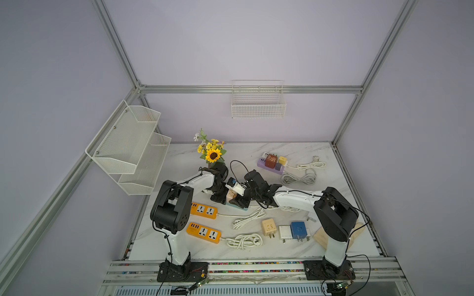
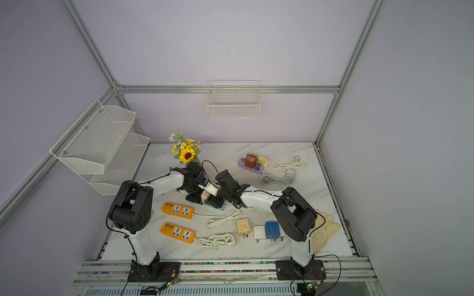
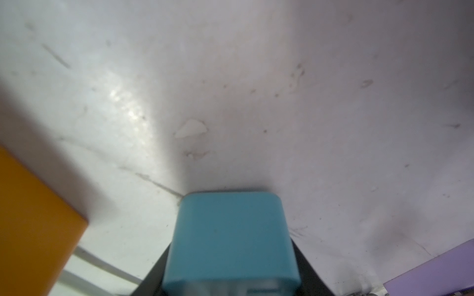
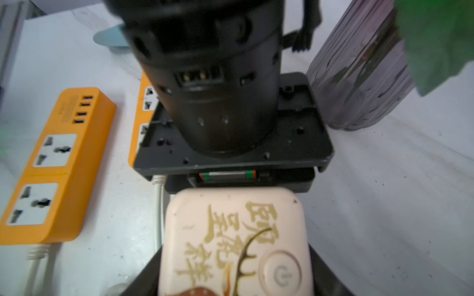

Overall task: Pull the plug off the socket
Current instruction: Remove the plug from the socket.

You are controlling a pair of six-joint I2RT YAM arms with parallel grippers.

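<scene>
Flower vase (image 4: 359,77) behind the plug (image 4: 236,243)

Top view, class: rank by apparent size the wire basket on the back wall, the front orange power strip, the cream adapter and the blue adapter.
1. wire basket
2. front orange power strip
3. cream adapter and blue adapter: they look too alike to rank.

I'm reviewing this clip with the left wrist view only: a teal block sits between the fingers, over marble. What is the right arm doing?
Observer: The right gripper is closed on a cream plug with gold lettering.
Operator: Where is that?
Observer: Just in front of the flowers, as both top views show.
Operator: Any loose plugs around?
Observer: Three lie beside a coiled white cable: a beige plug, a white plug and a blue plug.
</scene>
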